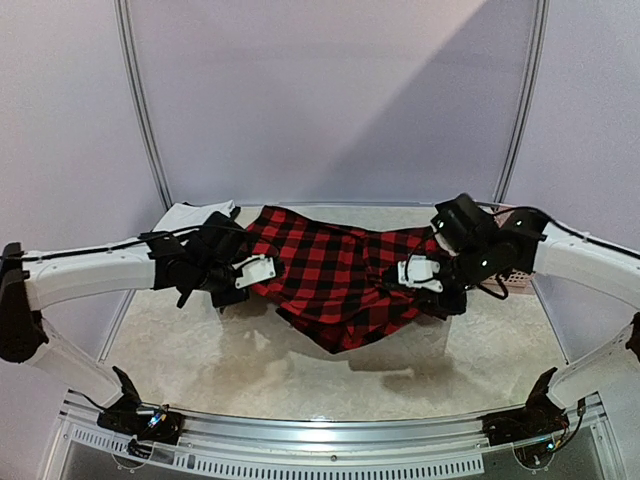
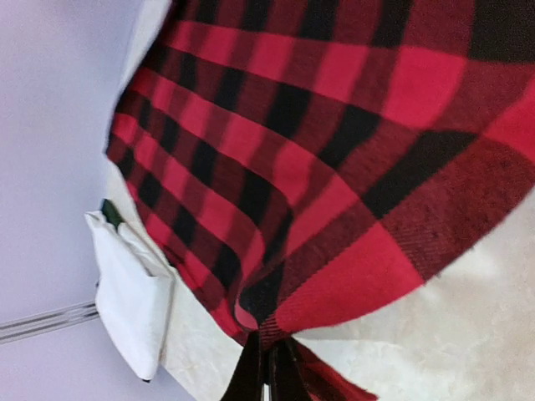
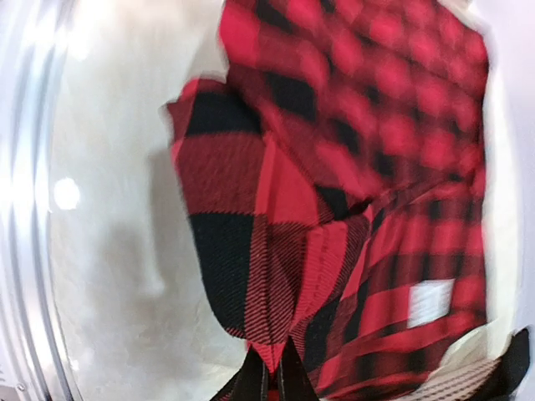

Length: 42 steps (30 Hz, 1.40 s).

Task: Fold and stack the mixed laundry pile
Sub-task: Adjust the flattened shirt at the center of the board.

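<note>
The checked shirt (image 1: 335, 280) hangs slack above the table (image 1: 200, 350), with the left gripper (image 1: 266, 268) and right gripper (image 1: 404, 271) each pinched closed on an edge; advisable to draw them apart evenly until taut, then lower flat, clear of the white cloth (image 1: 188, 215).

The checked flannel shirt (image 1: 340, 280) is bright red crossed with black bars, with dark maroon squares where the two colours overlap. A small white label (image 3: 430, 302) shows on it. Left of the shirt lies a plain white cloth (image 1: 188, 216), with a dark green piece (image 2: 110, 212) at its edge. Right of the shirt is a pale pink perforated basket (image 1: 517, 277). The table (image 1: 180, 345) under the shirt is mottled cream.
</note>
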Available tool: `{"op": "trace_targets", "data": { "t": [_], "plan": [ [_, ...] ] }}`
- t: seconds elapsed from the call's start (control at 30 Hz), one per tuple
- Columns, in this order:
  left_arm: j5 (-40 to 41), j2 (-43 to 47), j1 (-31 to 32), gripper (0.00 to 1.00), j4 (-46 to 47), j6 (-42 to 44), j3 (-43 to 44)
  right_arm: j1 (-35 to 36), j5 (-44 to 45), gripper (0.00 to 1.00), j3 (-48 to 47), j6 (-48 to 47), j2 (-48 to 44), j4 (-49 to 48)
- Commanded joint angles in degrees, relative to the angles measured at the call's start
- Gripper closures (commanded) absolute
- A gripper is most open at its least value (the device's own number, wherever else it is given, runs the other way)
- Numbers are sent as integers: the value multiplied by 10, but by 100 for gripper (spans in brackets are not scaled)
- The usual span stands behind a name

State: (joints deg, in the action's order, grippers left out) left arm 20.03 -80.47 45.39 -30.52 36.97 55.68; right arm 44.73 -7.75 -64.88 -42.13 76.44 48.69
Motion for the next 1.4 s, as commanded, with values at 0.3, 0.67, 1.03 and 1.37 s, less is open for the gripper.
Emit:
{"op": "trace_targets", "data": {
  "t": [0.3, 0.67, 1.03, 1.37],
  "plan": [
    [20, -97, -8, 100, 31, -12, 78, -175, 22, 64, -241, 122, 272, -27],
    [-10, -116, -9, 100, 34, -33, 67, 23, -43, 52, -6, -7, 88, -65],
    [-14, -123, -12, 100, 40, -36, 59, 59, 20, 42, -37, -76, 249, -150],
    [-17, -123, -17, 100, 40, -36, 58, 94, 62, 88, -48, -82, 293, -147]
  ]
}}
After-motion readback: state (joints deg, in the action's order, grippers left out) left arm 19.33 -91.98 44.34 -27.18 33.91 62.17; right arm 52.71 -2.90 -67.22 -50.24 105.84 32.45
